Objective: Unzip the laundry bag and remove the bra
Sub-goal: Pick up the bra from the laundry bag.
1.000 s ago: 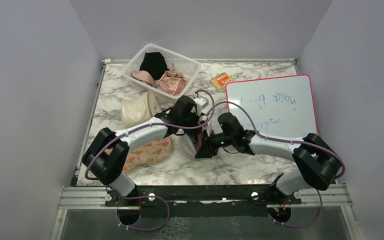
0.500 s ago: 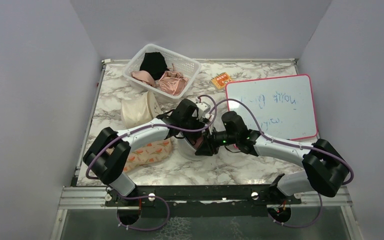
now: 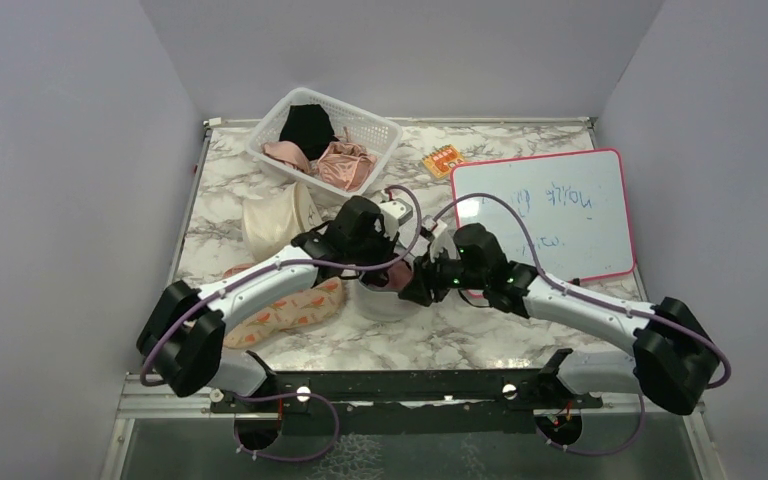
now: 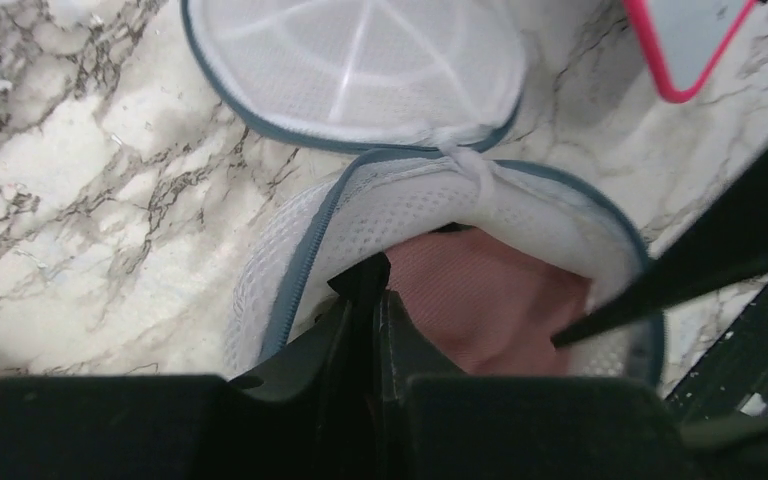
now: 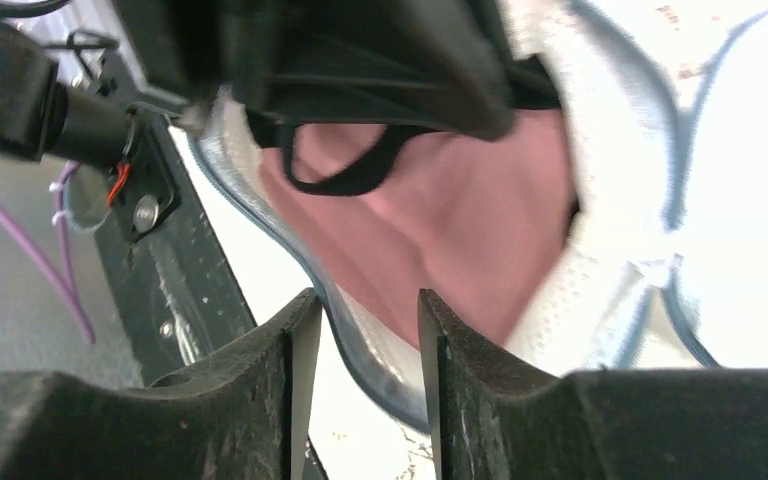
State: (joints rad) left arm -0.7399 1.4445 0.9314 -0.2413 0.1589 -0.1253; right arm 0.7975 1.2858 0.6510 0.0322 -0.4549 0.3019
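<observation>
The laundry bag (image 3: 380, 300) sits mid-frame on the tabletop (image 3: 410, 345) in the top view, its lid (image 4: 360, 60) flopped open. My left jaws look pinched shut on the bra's black strap. The pink bra (image 5: 460, 220) lies bunched inside, with no clear long axis, just beyond my right jaws, which are narrowly parted over the rim and nearer. The whiteboard (image 3: 545, 210) scrawl is unreadable.

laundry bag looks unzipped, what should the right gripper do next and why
Probably ease the right gripper forward past the rim and close on the pink bra. The lid is flipped back, the left gripper pinches the bra's black strap, and the right one is open, short of the bra.
</observation>
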